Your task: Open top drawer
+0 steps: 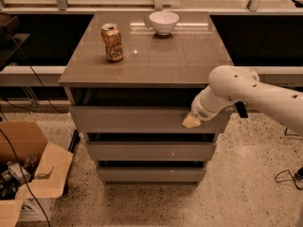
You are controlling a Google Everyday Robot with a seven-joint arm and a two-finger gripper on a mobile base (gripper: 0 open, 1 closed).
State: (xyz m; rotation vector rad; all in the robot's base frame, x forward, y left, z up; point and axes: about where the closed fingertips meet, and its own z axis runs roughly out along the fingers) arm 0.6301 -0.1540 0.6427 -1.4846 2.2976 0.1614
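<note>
The top drawer [132,119] is the widest grey-brown front, just under the cabinet's top [156,60]. A dark gap shows between the top's edge and the drawer front. My gripper [191,121], with its pale yellowish tip, is at the right part of the top drawer's front, close to its lower edge. The white arm [246,91] reaches in from the right and covers the drawer's right end.
The middle drawer front [151,151] and the narrowest bottom one [151,174] sit below. A soda can [111,42] and a white bowl [164,21] stand on the top. An open cardboard box [33,174] is on the floor at left, and a cable [284,176] at right.
</note>
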